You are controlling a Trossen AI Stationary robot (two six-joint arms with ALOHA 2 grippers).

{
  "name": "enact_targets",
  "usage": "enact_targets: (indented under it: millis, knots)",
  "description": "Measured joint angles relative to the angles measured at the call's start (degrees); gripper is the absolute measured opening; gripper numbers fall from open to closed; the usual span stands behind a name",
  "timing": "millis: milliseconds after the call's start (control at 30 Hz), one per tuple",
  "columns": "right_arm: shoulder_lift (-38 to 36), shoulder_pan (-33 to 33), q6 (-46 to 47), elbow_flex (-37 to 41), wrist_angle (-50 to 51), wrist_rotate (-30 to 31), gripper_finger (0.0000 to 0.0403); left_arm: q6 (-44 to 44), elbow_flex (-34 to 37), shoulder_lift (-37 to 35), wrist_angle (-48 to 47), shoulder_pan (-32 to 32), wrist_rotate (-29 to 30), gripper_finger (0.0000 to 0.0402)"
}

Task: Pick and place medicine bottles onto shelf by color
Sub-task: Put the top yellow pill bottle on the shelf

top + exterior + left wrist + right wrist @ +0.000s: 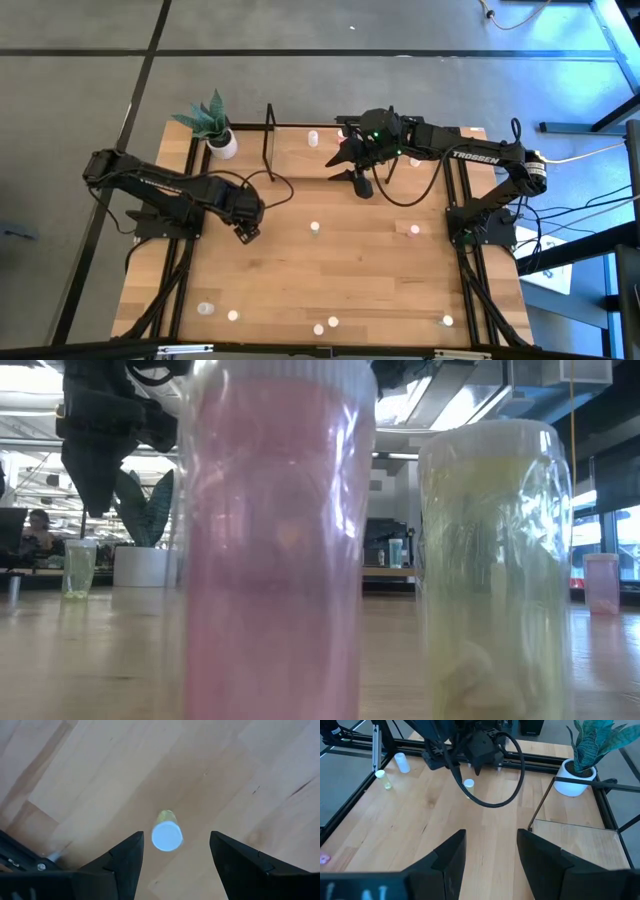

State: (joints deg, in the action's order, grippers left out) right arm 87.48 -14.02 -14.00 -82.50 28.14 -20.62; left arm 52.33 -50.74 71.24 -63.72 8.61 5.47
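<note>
1. Wooden tabletop, high view: about nine tiny pale cylindrical medicine bottles are standing scattered on it, mostly well apart. The small light wooden shelf with black metal frames is holding at least one bottle. The right gripper is hovering above the shelf.
2. Low view: two bottles, pink and yellowish, are standing close to the camera.
3. Left wrist view: the left gripper is hanging open over one yellowish bottle with white cap, not gripping. An off-centre descent could be tipping it.
4. Right wrist view: the right gripper's open fingers are holding nothing.
</note>
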Motion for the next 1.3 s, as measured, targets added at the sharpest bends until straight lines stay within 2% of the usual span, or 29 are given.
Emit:
enact_targets:
  millis: [200,533,933,1300]
  knots:
    - [0.0,0.0,0.0,0.0,0.0,0.0,0.0179,4.0,0.0,0.0,-0.2,0.2,0.4,0.0221]
    - [0.0,0.0,0.0,0.0,0.0,0.0,0.0179,3.7,0.0,0.0,-0.4,0.2,0.4,0.0221]
    - [0.0,0.0,0.0,0.0,-0.1,0.0,0.0179,4.1,0.0,5.7,-1.4,0.0,-0.7,0.0221]
    - [0.0,0.0,0.0,0.0,-0.1,0.0,0.0179,4.6,0.0,6.9,-0.2,0.0,-1.8,0.0221]
